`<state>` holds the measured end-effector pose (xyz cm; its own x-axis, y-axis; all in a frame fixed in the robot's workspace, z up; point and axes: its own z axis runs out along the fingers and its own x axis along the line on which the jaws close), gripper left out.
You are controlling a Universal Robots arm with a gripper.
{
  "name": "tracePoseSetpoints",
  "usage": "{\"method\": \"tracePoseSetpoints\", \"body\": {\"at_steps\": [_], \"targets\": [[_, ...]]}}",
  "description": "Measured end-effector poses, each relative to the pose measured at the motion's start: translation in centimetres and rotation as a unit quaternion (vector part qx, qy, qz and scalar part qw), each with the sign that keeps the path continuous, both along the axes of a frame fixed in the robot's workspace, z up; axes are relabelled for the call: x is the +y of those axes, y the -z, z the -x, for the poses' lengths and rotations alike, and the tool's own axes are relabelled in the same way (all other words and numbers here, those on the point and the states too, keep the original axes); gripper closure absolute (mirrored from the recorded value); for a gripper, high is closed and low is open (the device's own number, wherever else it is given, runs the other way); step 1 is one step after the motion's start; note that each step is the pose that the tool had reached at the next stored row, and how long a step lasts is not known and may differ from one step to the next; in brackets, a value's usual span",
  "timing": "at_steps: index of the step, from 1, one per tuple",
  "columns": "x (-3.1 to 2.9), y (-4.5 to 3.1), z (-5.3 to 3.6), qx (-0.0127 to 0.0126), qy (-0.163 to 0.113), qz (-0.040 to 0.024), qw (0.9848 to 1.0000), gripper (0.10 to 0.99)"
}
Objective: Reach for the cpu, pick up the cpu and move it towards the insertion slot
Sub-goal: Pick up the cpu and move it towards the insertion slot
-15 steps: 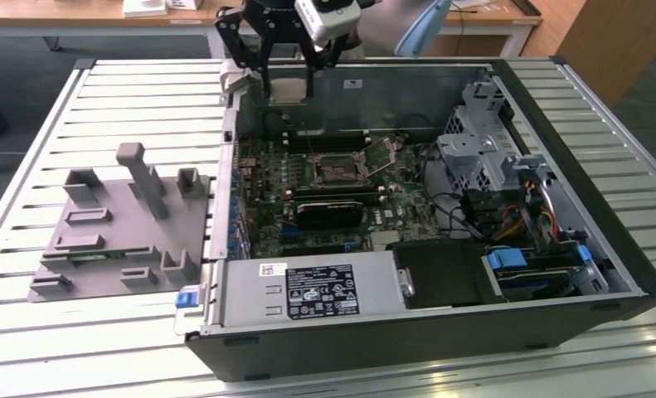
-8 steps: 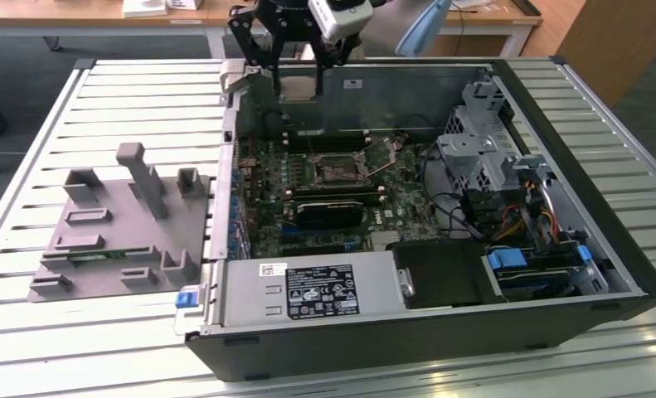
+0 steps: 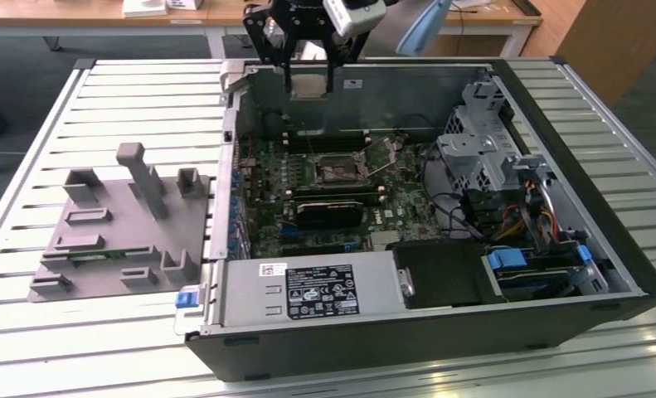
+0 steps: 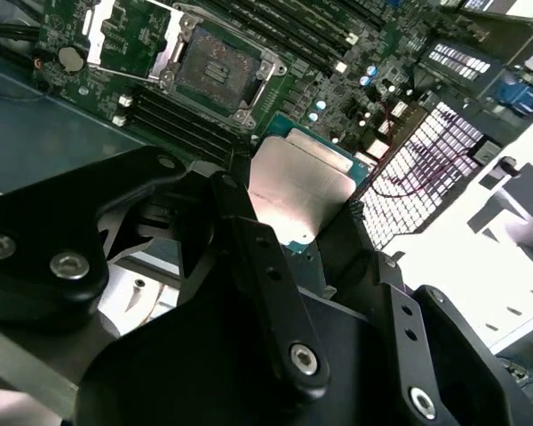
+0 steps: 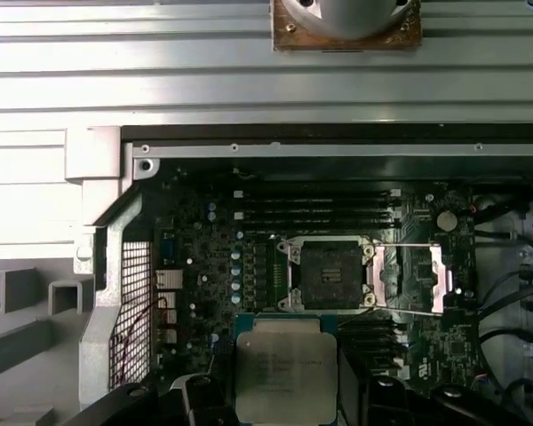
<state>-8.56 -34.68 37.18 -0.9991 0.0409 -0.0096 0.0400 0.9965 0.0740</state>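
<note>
My gripper (image 3: 308,80) hangs over the far wall of the open computer case, shut on the cpu (image 3: 308,85), a flat silver square with a thin green rim. In both wrist views the cpu (image 4: 300,182) (image 5: 286,368) sits pinched between the black fingers (image 4: 249,240), held in the air above the motherboard. The insertion slot (image 3: 333,170) lies below and nearer the case's middle. Its dark square centre (image 4: 218,67) (image 5: 331,275) is uncovered, and its silver bracket (image 5: 413,277) is swung open to one side.
A grey fixture plate (image 3: 118,232) with upright blocks lies on the slatted table at the exterior view's left. Inside the case are black memory slots (image 5: 315,209), a long black card (image 3: 328,211), a power supply (image 3: 305,290) and a drive cage (image 3: 483,153) with cables.
</note>
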Motion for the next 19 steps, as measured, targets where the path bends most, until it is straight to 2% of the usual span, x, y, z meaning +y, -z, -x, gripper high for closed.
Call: {"method": "tracePoseSetpoints", "body": {"at_steps": [8, 19], "targets": [[0.92, 0.41, -2.07, 0.0001, 0.0, 0.0, 1.0, 0.541], [1.44, 0.57, -4.07, 0.0001, 0.009, 0.0, 1.0, 0.541]]}}
